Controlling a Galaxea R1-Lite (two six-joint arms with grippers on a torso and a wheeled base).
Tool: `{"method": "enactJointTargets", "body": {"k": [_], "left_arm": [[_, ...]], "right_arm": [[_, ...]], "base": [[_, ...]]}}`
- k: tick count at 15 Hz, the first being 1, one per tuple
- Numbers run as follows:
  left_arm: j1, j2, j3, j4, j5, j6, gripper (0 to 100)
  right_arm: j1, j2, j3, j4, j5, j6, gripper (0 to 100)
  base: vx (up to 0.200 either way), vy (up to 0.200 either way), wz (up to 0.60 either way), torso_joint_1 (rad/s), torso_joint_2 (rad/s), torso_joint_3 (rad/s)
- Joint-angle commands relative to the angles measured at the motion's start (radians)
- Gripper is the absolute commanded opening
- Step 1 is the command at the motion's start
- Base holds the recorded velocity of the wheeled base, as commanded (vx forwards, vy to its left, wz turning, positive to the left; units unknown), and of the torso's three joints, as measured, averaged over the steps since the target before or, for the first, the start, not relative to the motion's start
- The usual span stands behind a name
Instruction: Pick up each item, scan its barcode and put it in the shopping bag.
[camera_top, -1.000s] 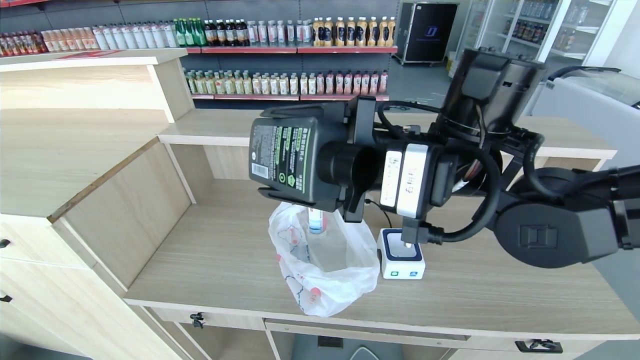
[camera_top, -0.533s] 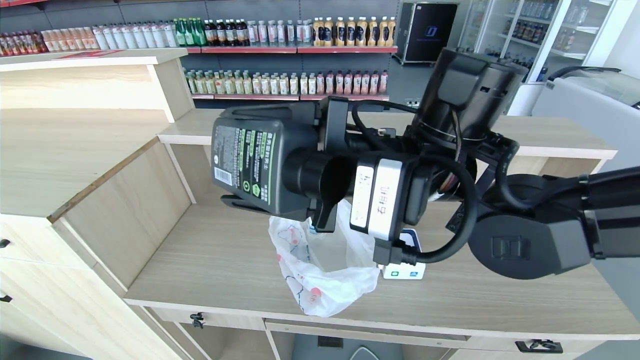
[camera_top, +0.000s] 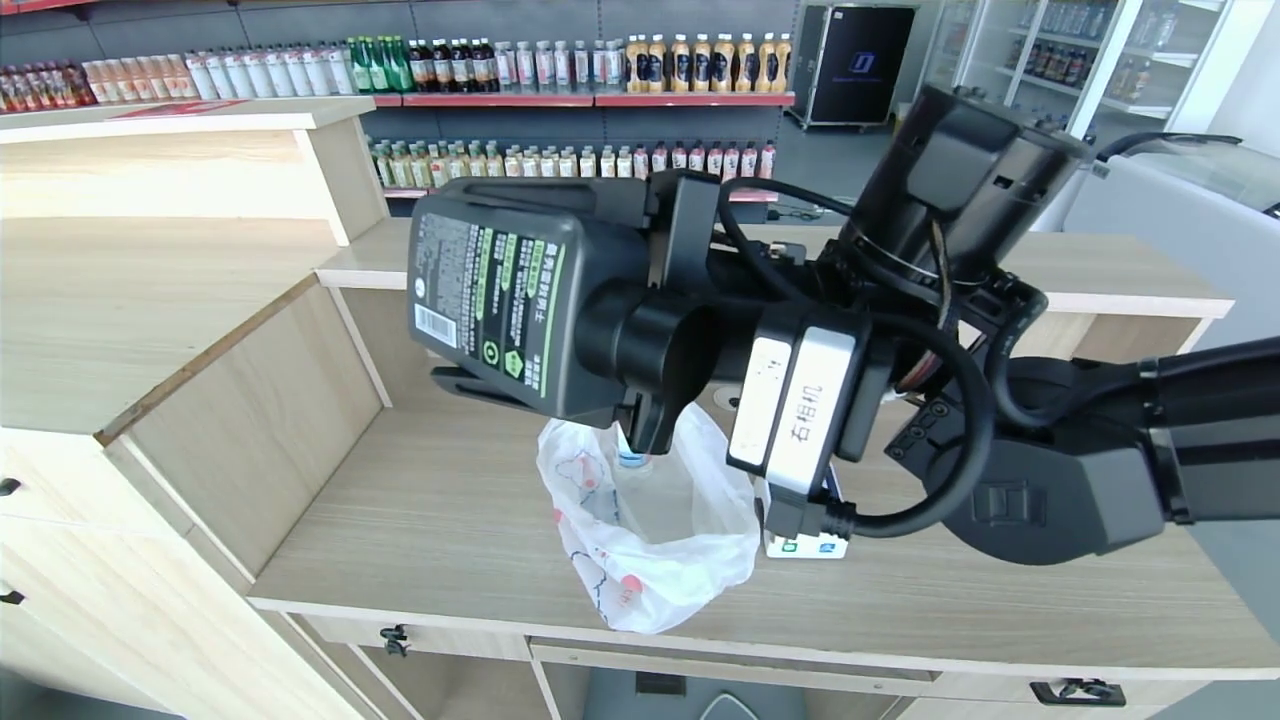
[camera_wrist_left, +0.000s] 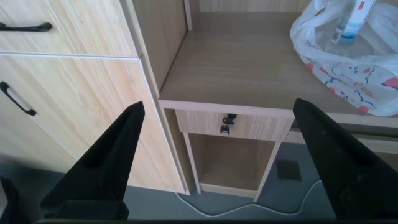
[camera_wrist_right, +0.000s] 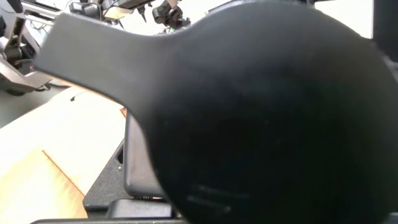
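The right gripper (camera_top: 515, 292) was clamped on the black jug (camera_top: 480, 300), one finger above its body and one below. The jug hung in the air over the shopping bag (camera_top: 650, 540) on the counter (camera_top: 420, 520), beside the scanner (camera_top: 805, 546). The left gripper (camera_wrist_left: 227, 165) stood wide open, before the counter's front, higher than its top.

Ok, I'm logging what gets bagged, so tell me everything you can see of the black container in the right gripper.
The black container looks like rigid plastic, boxy. Its label carries green and white print and a barcode near one corner. It hangs sideways, clamped top and bottom by the right gripper, held up off the counter, higher than the shopping bag.
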Motion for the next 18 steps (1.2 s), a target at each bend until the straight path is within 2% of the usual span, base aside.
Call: {"method": "enactJointTargets", "body": {"k": [1,9,18], "left_arm": [[0.001,0.0,0.0,0.0,0.0,0.0,100],[0.001,0.0,0.0,0.0,0.0,0.0,100],[0.001,0.0,0.0,0.0,0.0,0.0,100]], "right_arm": [[0.001,0.014,-0.006,-0.004,0.002,0.0,0],[0.019,0.053,-0.023,-0.061,0.065,0.018,0],[0.026,0.063,-0.043,-0.061,0.067,0.023,0]], "base": [[0.0,0.0,0.0,0.0,0.0,0.0],[0.0,0.0,0.0,0.0,0.0,0.0],[0.0,0.0,0.0,0.0,0.0,0.0]]}}
